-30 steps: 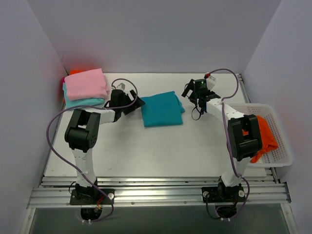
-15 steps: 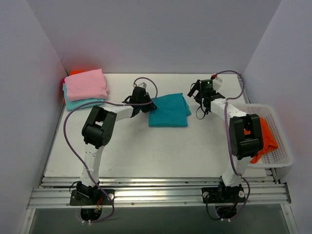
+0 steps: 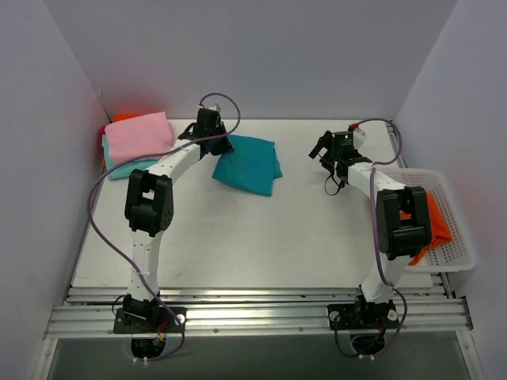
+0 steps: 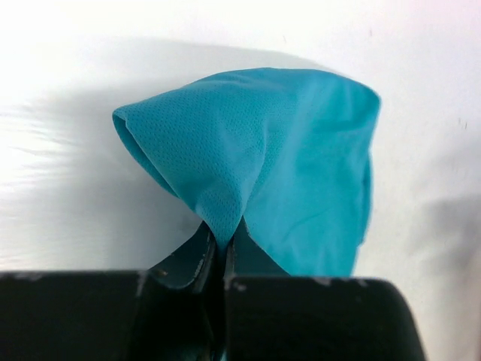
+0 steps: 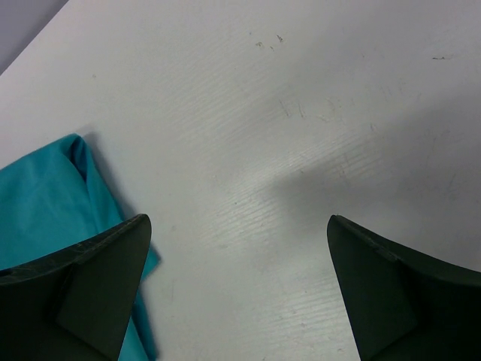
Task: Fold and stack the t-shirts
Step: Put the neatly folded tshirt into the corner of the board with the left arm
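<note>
A folded deep teal t-shirt (image 3: 249, 165) hangs tilted at the back middle of the table. My left gripper (image 3: 221, 148) is shut on its left edge. In the left wrist view the teal cloth (image 4: 301, 165) drapes in a peak from my shut left gripper (image 4: 219, 242). A folded pink t-shirt (image 3: 139, 136) tops a pile at the back left, over a pale aqua one (image 3: 127, 168) and an orange one (image 3: 120, 117). My right gripper (image 3: 327, 152) stands open over bare table, with nothing between its fingers (image 5: 105, 278). A teal corner (image 5: 45, 203) shows at its left.
A white mesh basket (image 3: 458, 229) stands at the right edge with a crumpled orange t-shirt (image 3: 433, 222) in it. Grey walls close in the table at the left, back and right. The arms' bases sit at the near edge.
My left gripper shut on the teal shirt's left edge, then lifted it and carried it left and back towards the pile. The right gripper drew a little to the right, still open.
</note>
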`<state>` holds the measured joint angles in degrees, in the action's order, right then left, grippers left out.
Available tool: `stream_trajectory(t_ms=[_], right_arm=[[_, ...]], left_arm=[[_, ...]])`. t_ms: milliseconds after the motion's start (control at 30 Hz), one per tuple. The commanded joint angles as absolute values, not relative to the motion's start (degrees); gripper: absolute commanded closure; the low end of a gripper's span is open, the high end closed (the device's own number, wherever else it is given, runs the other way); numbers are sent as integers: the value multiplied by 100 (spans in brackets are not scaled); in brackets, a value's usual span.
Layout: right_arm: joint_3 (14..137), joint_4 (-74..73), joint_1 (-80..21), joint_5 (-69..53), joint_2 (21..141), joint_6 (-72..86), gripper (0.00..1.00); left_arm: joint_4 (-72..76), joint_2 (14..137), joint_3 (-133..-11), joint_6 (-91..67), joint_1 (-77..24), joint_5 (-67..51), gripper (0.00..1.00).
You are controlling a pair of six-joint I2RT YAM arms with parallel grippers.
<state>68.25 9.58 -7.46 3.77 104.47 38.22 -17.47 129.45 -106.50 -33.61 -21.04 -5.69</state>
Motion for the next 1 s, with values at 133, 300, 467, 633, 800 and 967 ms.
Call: stream_trajectory(t_ms=[133, 300, 467, 633, 800, 967], right_arm=[[6733, 1195, -572, 62, 10055, 3893, 0], [6706, 1257, -519, -149, 10072, 3911, 0], [6697, 1292, -457, -237, 10125, 3911, 0], [6680, 1362, -396, -325, 10212, 3920, 0], [6706, 1397, -369, -387, 10336, 3911, 0], [6820, 1433, -369, -518, 10555, 3929, 0]], left_arm=[[-3023, 12568, -11952, -2663, -1679, -71, 98], [-3638, 12796, -12883, -2470, -1433, -53, 98], [-4472, 13192, -14095, -2224, -1178, 105, 98], [-5263, 13833, -15880, -1978, -774, -26, 98], [-5107, 13580, -15681, -2100, 226, -475, 98], [-5194, 13430, -15354, -1943, 887, -362, 98]])
